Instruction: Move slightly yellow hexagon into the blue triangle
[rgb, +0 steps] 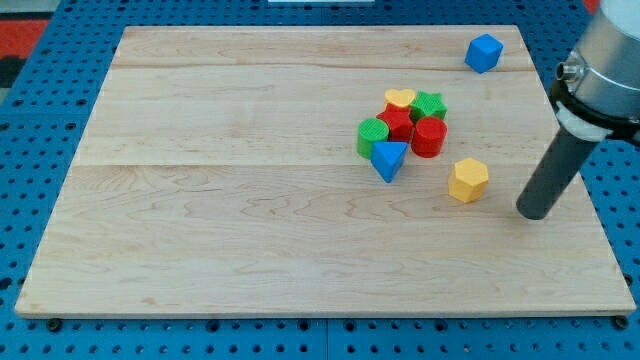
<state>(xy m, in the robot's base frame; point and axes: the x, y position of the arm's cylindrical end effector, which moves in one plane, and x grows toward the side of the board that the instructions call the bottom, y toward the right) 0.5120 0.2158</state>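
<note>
The yellow hexagon lies alone on the wooden board, right of centre. The blue triangle sits to its left, at the lower edge of a tight cluster, with a clear gap between the two. My tip rests on the board to the right of and slightly below the yellow hexagon, apart from it. The dark rod rises up and to the right toward the arm's grey body.
The cluster holds a green cylinder, a red star, a red cylinder, a yellow heart and a green star. A blue cube sits near the board's top right. The board's right edge is close to my tip.
</note>
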